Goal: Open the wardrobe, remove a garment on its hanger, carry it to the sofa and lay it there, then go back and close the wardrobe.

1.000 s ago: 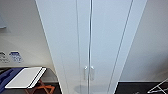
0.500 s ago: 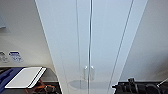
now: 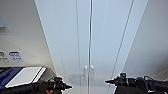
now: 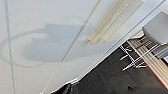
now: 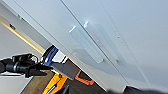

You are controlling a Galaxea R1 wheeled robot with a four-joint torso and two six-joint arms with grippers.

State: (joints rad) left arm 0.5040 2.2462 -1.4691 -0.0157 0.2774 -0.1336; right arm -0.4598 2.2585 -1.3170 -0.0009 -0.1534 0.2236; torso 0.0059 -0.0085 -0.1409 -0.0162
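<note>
The white wardrobe [image 3: 105, 37] stands close in front of me with both doors closed. Its two small vertical handles [image 3: 88, 72] sit side by side at the centre seam, and they appear again in the left wrist view [image 4: 115, 20] and the right wrist view [image 5: 87, 45]. My left gripper [image 3: 69, 87] points at the left door, below and left of the handles, its tip drawn to one point. My right gripper [image 3: 107, 81] faces the right door just right of the handles, also closed to a point. Neither touches the doors or holds anything.
A white-topped piece with blue beside it [image 3: 25, 76] stands low at the left against the grey wall. A white chair with metal legs [image 4: 155, 30] stands on the dark floor [image 4: 105, 75] beside the wardrobe. An orange object [image 5: 56, 83] lies low by the wardrobe's base.
The camera has kept nearly the same view of the wardrobe. Both arms have risen into the head view and reached in toward the handles from either side. The doors stay closed.
</note>
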